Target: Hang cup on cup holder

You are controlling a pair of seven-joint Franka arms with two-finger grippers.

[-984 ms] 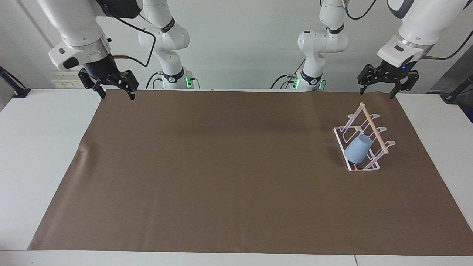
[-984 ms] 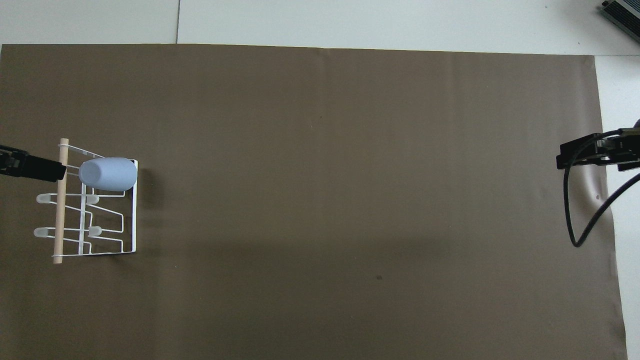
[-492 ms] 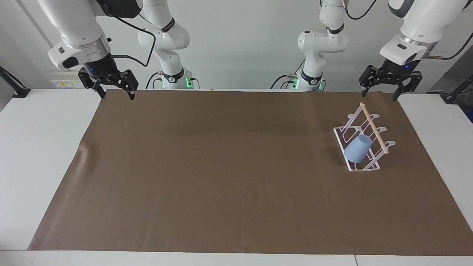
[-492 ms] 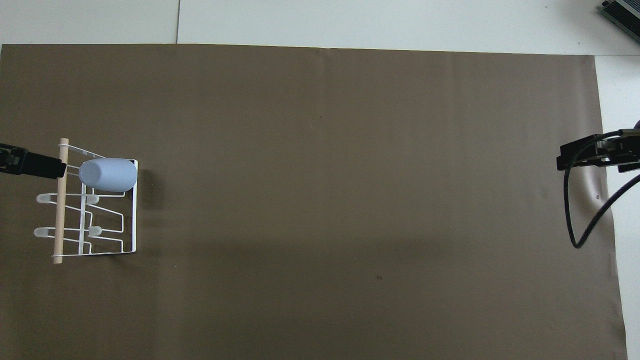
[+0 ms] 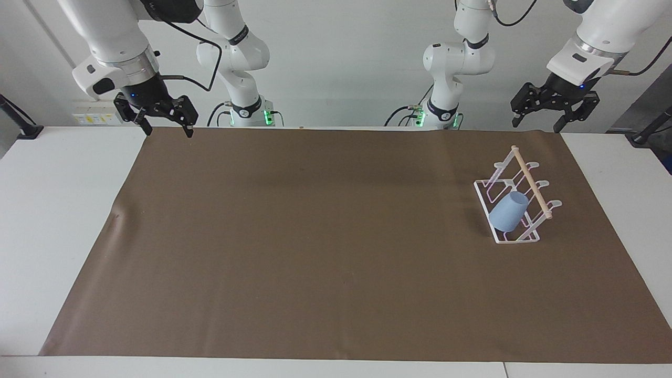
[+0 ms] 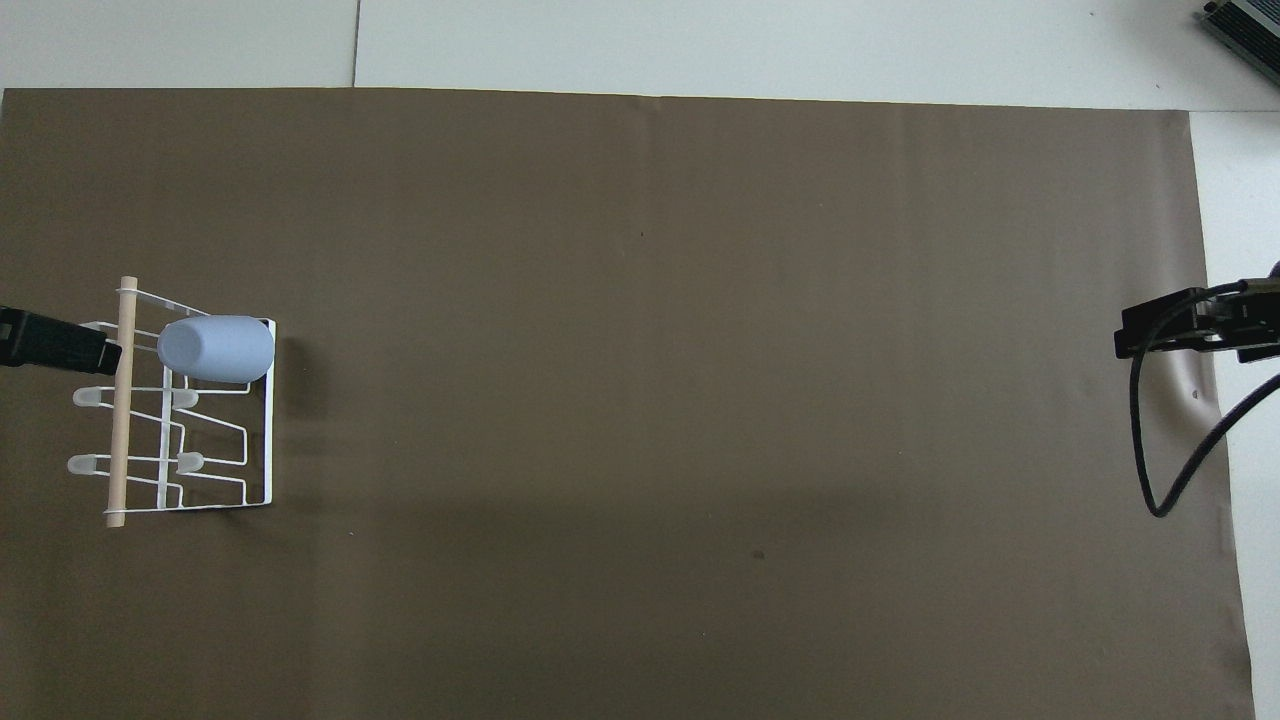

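I am seeing the small light-blue handleless plastic cup (image 5: 508, 212) sitting tilted, mouth down, over a slanted prong of the white wire cup holder with the wooden dowel (image 5: 517, 200), at the end farthest from the robots. The rack is standing on the brown paper mat (image 5: 336, 236) toward the left arm's end of the table. My left gripper (image 5: 555, 106) is hanging high over the mat's left end, by the rack, fingers spread, holding nothing. My right gripper (image 5: 156, 116) is waiting over the middle of the mat's right end, fingers spread too, with its black cable (image 6: 1165, 440) looping beside it.
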